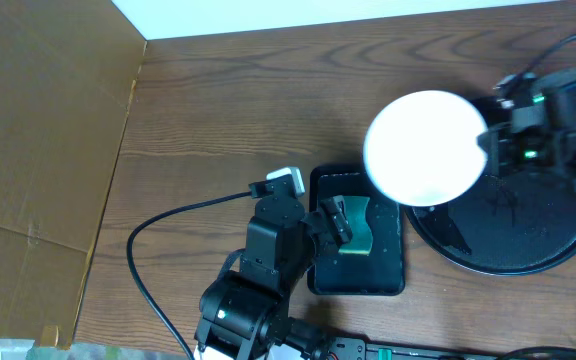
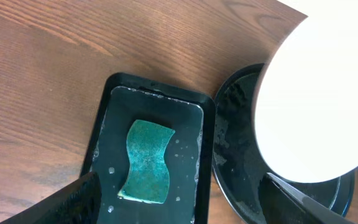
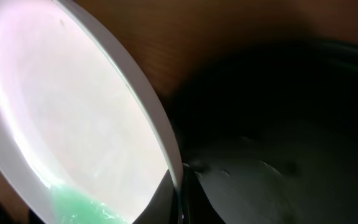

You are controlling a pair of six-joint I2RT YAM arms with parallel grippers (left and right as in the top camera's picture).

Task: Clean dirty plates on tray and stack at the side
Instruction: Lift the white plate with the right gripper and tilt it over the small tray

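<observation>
White plate, rim between right fingers, above black round tray

Two black robot arms, jointed.
Left arm, 6 o'clock: matte black housings, white wrist camera block, black cable looping out. Right arm, 2 o'clock: black, green indicator lights.

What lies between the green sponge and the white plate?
Left wrist view: between sponge and plate, only the wet floor and right rim of the rectangular tray, then the edge of the round black tray.
</observation>
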